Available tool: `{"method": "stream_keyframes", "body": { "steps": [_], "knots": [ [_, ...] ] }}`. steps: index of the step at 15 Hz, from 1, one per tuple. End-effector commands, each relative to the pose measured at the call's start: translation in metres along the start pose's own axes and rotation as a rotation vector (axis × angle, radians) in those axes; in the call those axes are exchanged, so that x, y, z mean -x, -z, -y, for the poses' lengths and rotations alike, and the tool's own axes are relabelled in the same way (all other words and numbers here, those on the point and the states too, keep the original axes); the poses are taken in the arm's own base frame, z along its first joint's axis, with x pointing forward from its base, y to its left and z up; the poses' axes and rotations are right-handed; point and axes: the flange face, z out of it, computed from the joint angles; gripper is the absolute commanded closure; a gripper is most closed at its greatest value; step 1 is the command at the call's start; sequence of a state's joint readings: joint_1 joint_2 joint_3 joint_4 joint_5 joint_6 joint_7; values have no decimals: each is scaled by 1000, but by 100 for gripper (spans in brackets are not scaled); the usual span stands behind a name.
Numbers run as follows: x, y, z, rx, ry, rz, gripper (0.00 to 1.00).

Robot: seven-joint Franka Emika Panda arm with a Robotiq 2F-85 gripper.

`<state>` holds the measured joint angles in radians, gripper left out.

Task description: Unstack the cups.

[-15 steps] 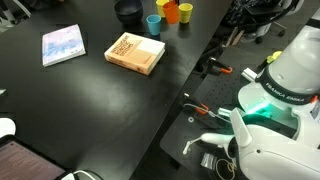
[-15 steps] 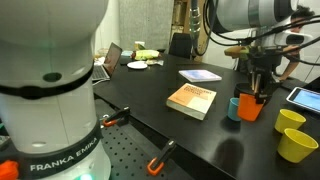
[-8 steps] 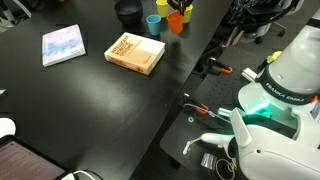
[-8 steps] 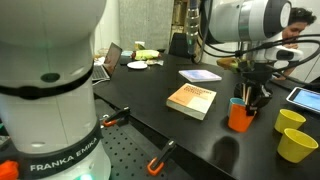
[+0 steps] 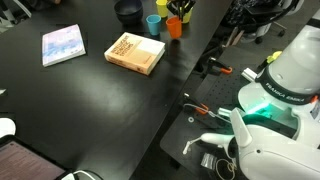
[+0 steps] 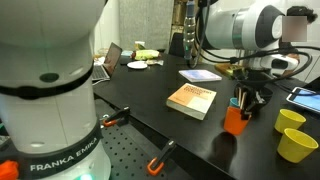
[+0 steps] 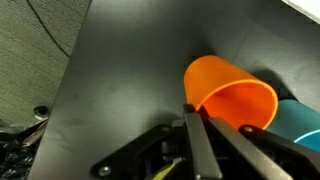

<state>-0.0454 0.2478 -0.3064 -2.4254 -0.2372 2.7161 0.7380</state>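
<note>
My gripper [image 6: 246, 100] is shut on the rim of the orange cup [image 6: 234, 121], one finger inside and one outside, as the wrist view [image 7: 190, 112] shows. The orange cup [image 5: 175, 27] is tilted in the wrist view [image 7: 228, 92] and is low over or on the black table. The light blue cup [image 5: 153, 23] stands beside it and shows at the right edge of the wrist view [image 7: 302, 126]. A yellow cup [image 5: 162, 5] stands behind, and two yellow cups [image 6: 291, 119] show in an exterior view.
A tan book [image 5: 135, 53] [image 6: 192, 100] lies near the cups, with the dark round bowl [image 5: 127, 11] at the back. A light blue booklet [image 5: 63, 44] [image 6: 200, 75] lies further off. The table edge [image 5: 190, 75] runs along the robot base.
The gripper has carried the orange cup a little away from the yellow cups, to beside the blue cup.
</note>
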Motion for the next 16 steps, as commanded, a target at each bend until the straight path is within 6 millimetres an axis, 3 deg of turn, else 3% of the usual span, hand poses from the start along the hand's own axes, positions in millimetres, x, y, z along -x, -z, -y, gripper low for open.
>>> {"method": "stream_keyframes", "body": {
  "steps": [1, 5, 9, 16],
  "knots": [
    [-3, 1, 5, -39, 7, -7, 64],
    [-6, 6, 5, -56, 3, -13, 33],
    [-16, 30, 8, -55, 29, -13, 2],
    [-47, 80, 16, 4, 83, -44, 0]
  ]
}}
